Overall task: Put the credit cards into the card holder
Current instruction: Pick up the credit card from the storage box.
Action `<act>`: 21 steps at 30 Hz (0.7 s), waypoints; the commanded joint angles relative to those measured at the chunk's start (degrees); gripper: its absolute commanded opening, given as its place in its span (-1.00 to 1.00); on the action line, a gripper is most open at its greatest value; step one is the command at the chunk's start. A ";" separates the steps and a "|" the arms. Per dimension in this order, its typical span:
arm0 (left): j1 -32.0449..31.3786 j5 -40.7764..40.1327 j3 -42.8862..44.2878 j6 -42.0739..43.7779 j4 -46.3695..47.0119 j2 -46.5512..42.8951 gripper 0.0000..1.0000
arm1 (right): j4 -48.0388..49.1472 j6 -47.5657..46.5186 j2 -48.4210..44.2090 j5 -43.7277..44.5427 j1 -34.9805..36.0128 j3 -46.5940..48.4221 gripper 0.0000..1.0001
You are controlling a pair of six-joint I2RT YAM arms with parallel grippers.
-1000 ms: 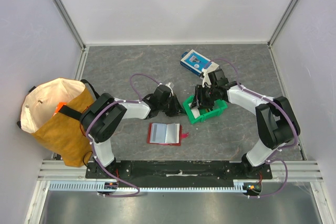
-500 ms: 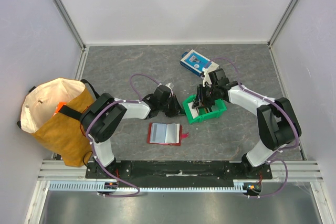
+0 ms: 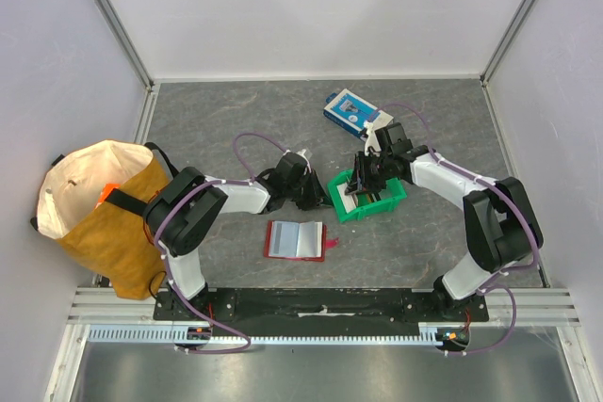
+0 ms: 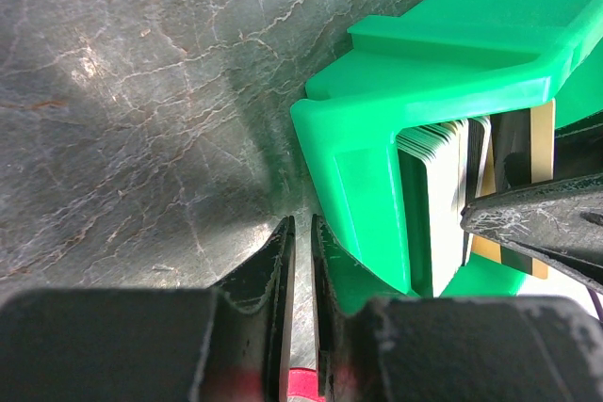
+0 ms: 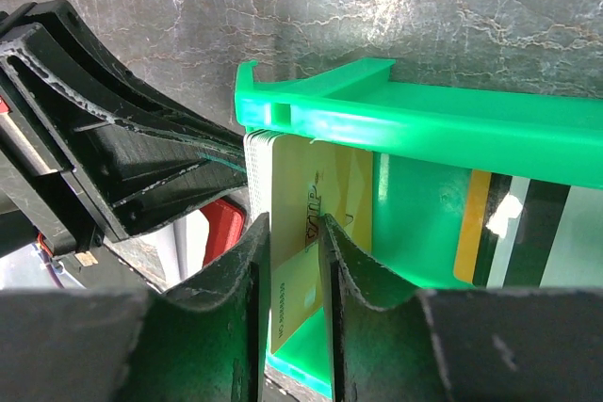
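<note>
**Right fingers (image 5: 236, 298) closing on one card inside the green bin (image 5: 452, 124)**

Right gripper (image 5: 294, 270) is closing from above on the tan-yellow card (image 5: 294, 233). The other credit cards (image 4: 438, 204) stand upright in the bin. Card likely light, stiff and slick (pinch the flat faces, lift straight). Left gripper (image 4: 301, 261), just outside the bin's corner, shows only a thin slit; can't tell if it grips anything. Card holder (image 3: 297, 240) lies open near the bin, toward the arm bases.

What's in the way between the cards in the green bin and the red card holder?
The wall of the green bin, which the credit cards must rise over, and the left gripper against its left end, toward the card holder.
</note>
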 commanded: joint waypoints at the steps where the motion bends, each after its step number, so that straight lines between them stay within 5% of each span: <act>1: 0.08 1.23 1.88 -0.67 3.18 -0.16 -0.66 | -0.02 0.39 -2.38 -1.92 0.35 1.12 -0.37; 21: 0.08 1.06 1.35 -0.58 3.18 -0.95 -0.66 | -1.34 -0.05 -3.87 1.68 0.35 1.91 -0.60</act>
